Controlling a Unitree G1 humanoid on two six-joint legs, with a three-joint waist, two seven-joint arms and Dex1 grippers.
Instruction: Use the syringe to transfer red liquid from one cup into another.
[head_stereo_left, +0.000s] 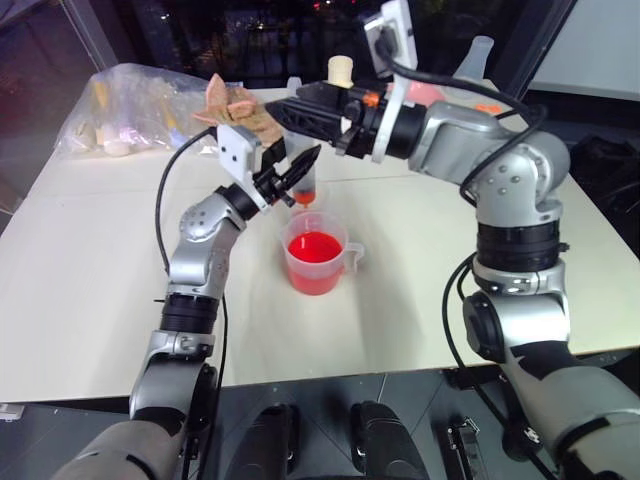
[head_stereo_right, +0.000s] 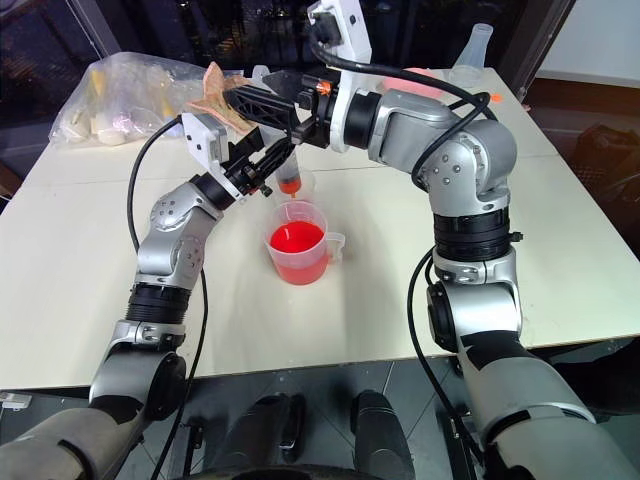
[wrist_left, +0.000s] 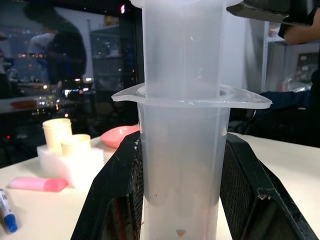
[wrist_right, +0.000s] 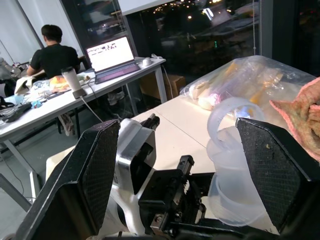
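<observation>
While my left hand (head_stereo_left: 300, 170) clamps the syringe (head_stereo_right: 290, 178) over the narrow cup (head_stereo_left: 308, 197), my right hand (wrist_right: 175, 165) spreads around its plunger (wrist_right: 227, 150). Next I'd judge a press is needed.

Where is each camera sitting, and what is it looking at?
Left eye view: on the head, looking down at the table; both arms show.
Right eye view: the head's other eye, same scene.
Left wrist view: on the left wrist, along the left gripper, shut on the syringe.
Right wrist view: on the right wrist, along the open right gripper.
Shared: both eyes see the handled cup.
</observation>
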